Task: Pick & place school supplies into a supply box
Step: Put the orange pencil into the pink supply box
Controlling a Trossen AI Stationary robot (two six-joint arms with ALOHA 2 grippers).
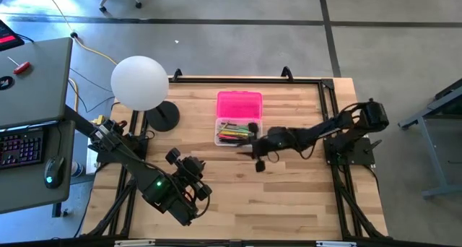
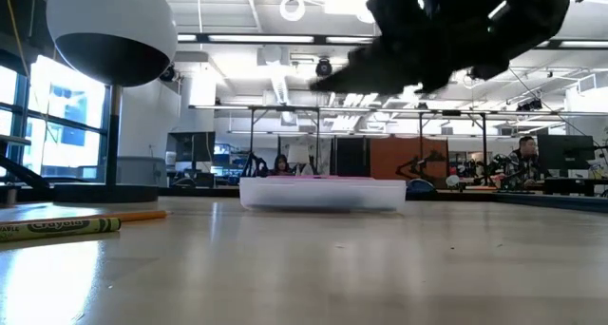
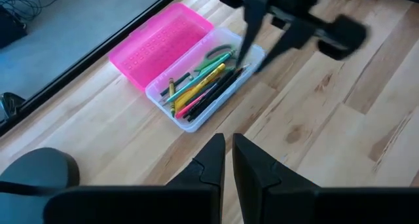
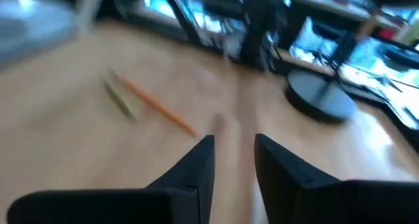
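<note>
A pale wooden surface (image 1: 238, 196) sits in a workshop with desks behind. Above it, just beside the supply box (image 1: 239, 118), the right pincer (image 4: 234, 160) hangs with its fingers parted and nothing between them. The box lies open, pink lid (image 3: 159, 44) folded back, pencils and pens (image 3: 203, 88) already inside. This looks like the moment after a drop, with the arm free to fetch again. An orange pencil (image 4: 157, 105) and a green crayon (image 2: 59, 226) lie loose on the surface; the next move calls for reaching them. The left pincer (image 3: 228, 160) waits nearly closed, empty, at the front left.
</note>
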